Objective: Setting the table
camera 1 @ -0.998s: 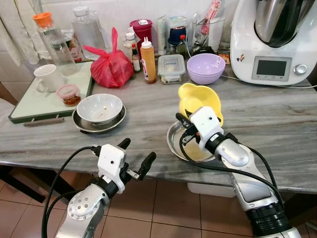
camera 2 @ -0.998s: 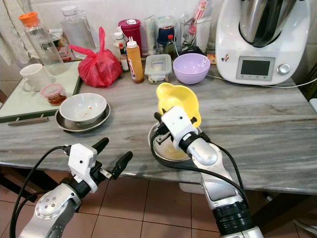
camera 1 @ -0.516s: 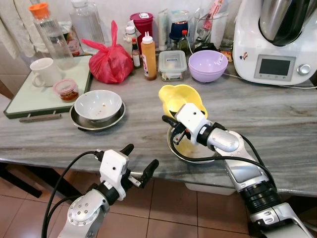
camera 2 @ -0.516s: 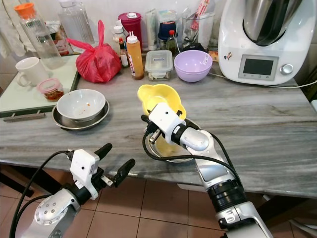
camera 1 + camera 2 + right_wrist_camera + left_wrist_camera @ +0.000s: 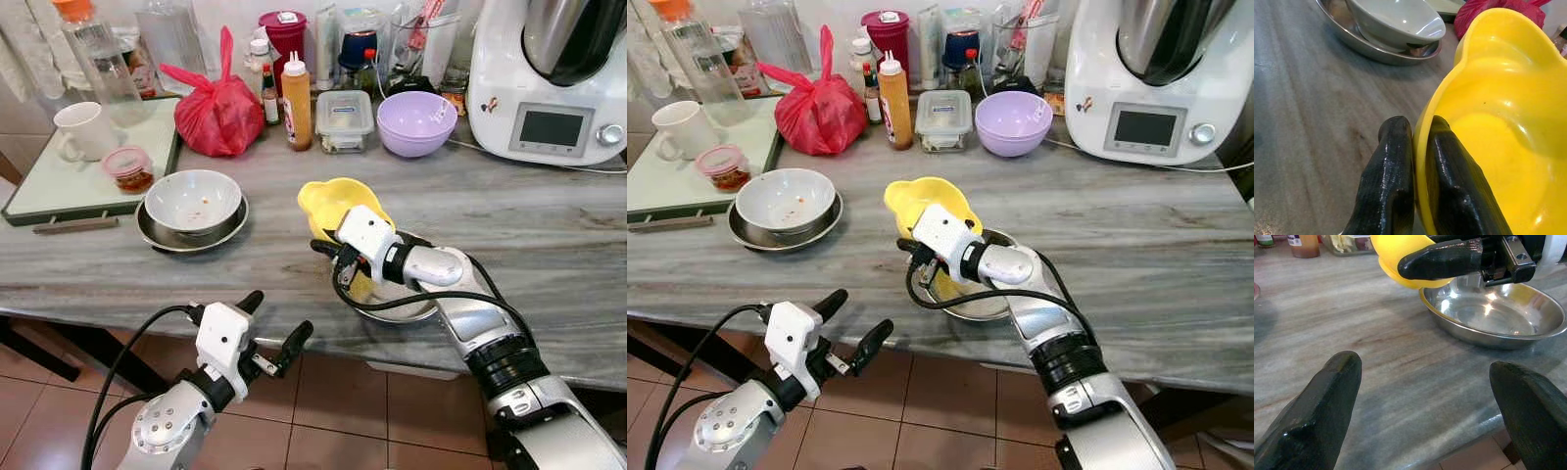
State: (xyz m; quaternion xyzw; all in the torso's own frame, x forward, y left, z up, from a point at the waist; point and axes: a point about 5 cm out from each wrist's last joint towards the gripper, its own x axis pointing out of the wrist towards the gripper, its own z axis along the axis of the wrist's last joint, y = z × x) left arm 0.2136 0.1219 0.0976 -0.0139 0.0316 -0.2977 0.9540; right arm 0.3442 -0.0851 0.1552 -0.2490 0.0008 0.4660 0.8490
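A yellow bowl point(image 5: 333, 204) is held tilted just above the left edge of a steel plate point(image 5: 407, 305) near the marble counter's front edge. My right gripper point(image 5: 335, 257) is shut on the bowl's rim point(image 5: 1422, 142), one finger inside and one outside. Farther left a white bowl point(image 5: 193, 201) sits in a second steel plate point(image 5: 157, 233). My left gripper point(image 5: 271, 328) hangs open just above the counter's front edge, with nothing between its fingers point(image 5: 1317, 416).
A green tray point(image 5: 59, 186) with a white mug point(image 5: 78, 129) and a small lidded tub point(image 5: 130, 168) lies at the left. Along the back stand a red bag point(image 5: 220, 113), bottles, a food box point(image 5: 344, 119), a purple bowl point(image 5: 416, 121) and a white kitchen machine point(image 5: 549, 73).
My right gripper has carried the yellow bowl leftward and lower, from over the steel plate to its left edge. The camera has shifted. The left gripper stays open at the counter's front edge.
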